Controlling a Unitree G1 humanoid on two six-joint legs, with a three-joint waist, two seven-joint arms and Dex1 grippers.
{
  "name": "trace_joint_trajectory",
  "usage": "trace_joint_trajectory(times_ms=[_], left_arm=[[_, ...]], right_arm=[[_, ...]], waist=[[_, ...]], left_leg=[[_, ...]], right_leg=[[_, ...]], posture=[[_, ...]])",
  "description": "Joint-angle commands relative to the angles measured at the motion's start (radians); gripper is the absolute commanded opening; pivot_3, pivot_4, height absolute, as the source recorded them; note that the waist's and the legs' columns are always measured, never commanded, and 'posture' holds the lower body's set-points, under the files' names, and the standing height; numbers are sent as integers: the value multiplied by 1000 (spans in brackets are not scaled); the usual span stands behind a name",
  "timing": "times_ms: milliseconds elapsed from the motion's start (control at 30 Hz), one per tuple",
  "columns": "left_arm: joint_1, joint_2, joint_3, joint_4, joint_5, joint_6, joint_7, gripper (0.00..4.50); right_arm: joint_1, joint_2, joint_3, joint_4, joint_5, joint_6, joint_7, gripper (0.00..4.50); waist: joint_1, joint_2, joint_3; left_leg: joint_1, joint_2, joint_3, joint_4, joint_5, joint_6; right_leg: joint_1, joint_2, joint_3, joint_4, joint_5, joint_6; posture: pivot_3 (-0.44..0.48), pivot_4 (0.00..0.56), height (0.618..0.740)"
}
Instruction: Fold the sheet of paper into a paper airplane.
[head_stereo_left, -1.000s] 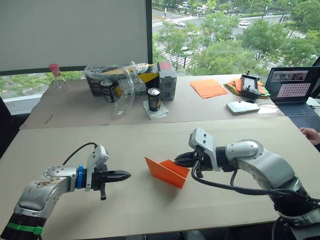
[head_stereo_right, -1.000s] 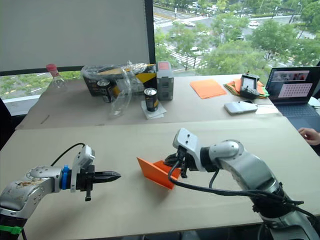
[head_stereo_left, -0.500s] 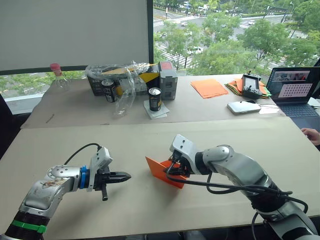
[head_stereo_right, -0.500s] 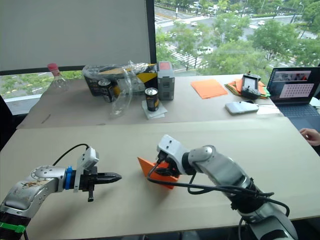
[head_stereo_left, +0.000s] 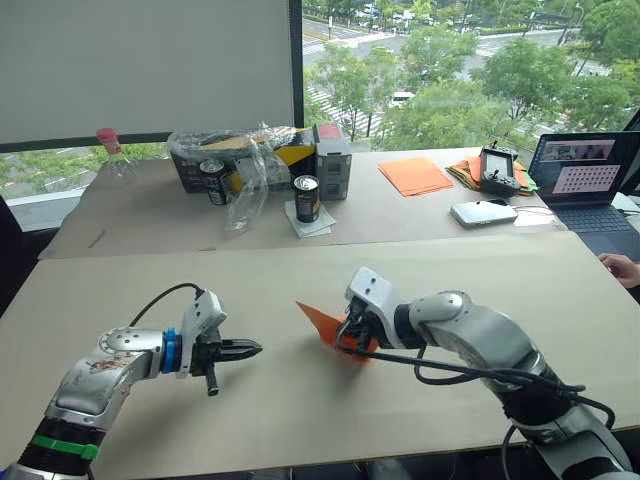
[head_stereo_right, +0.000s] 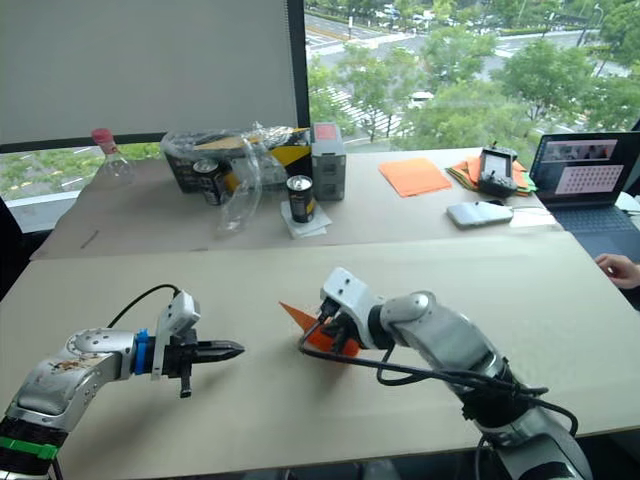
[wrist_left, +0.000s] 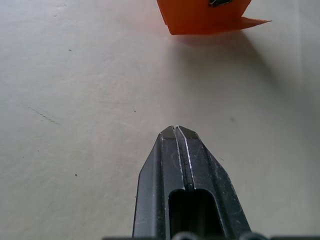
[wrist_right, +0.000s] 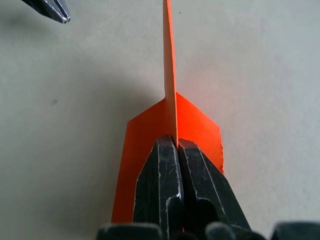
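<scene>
Left eye view is showing the right tool (head_stereo_left: 345, 338) pinching the sheet of paper (head_stereo_left: 325, 322) at mid-worktop; compared with a second ago, when the paper was standing as a broad open fold, it is now looking narrower and flatter, and the right arm is reaching further across toward the left tool (head_stereo_left: 252, 349). The left tool, fingers pressed together and holding nothing, is hovering where it was, well apart from the paper. The paper's pointed tip is aiming away from the right tool, toward the far left of the worktop (head_stereo_left: 120, 290), its long axis running along the tool's fingers; in the right wrist view one thin flap (wrist_right: 169, 75) is standing upright on edge between the clamped fingers. Beyond the paper, a second worktop is carrying a can (head_stereo_left: 308, 198), a stack of orange sheets (head_stereo_left: 415, 176) and a laptop (head_stereo_left: 588, 180), with windows over green trees behind.
</scene>
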Motion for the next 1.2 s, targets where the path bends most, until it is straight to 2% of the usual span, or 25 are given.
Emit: trace_joint_trajectory(times_ms=[33, 133, 267, 433, 567, 800, 900, 1067, 1200], left_arm=[[-14, -11, 3, -7, 5, -18, 11, 0], [-18, -30, -3, -8, 8, -10, 26, 0], [-27, -65, -16, 5, 46, -51, 70, 0], [-69, -135, 27, 43, 64, -90, 163, 0], [-60, -151, 37, 27, 56, -84, 175, 0], [-47, -175, 45, 15, 35, -58, 197, 0], [-51, -183, 37, 17, 39, -53, 193, 0], [-65, -187, 38, 23, 36, -62, 183, 0], [-89, -212, 74, 2, -21, -41, 187, 0]], right_arm=[[-64, -52, -114, 119, -33, -69, -16, 62], [-148, -98, -182, 397, -104, -195, -58, 62], [-333, -104, -287, 941, -177, -471, -170, 62], [-466, -113, -332, 1372, -253, -718, -260, 62], [-516, -111, -393, 1533, -232, -764, -235, 62], [-517, -132, -414, 1625, -272, -814, -213, 62], [-520, -135, -413, 1632, -280, -819, -181, 866], [-541, -147, -406, 1597, -296, -816, -126, 2669], [-562, -171, -408, 1510, -288, -793, -42, 4100]], waist=[[0, 0, 0], [2, 0, 0], [0, 0, 0], [-4, 0, 0], [-17, 0, 0], [-31, 0, 0], [-31, 0, 0], [-31, 0, 0], [-30, 0, 0]], left_leg=[[0, 0, 0, 0, 0, 0], [0, -1, 1, 2, 0, 0], [0, -2, 3, 2, 0, 0], [-3, 0, 12, 1, 1, 0], [-5, 1, 20, 2, 0, 0], [-5, 1, 20, 3, -1, 3], [-5, 1, 20, 4, -1, 3], [-5, 1, 20, 5, -1, 3], [-5, 1, 20, 6, -2, 3]], right_leg=[[0, 0, 0, 0, 0, 0], [1, -1, 1, 0, 0, 0], [0, -1, 2, 1, 0, 0], [-5, 0, 4, 2, 0, 0], [-10, -2, 8, 4, 0, 0], [-10, -1, 11, 5, 1, 0], [-10, -1, 10, 5, 1, 0], [-10, -1, 11, 6, 1, 0], [-10, -1, 11, 6, 1, 0]], posture=[[0, 150, 695], [0, 150, 695], [0, 150, 695], [0, 150, 695], [0, 150, 695], [0, 150, 695], [0, 150, 695], [0, 150, 695], [0, 150, 695]])
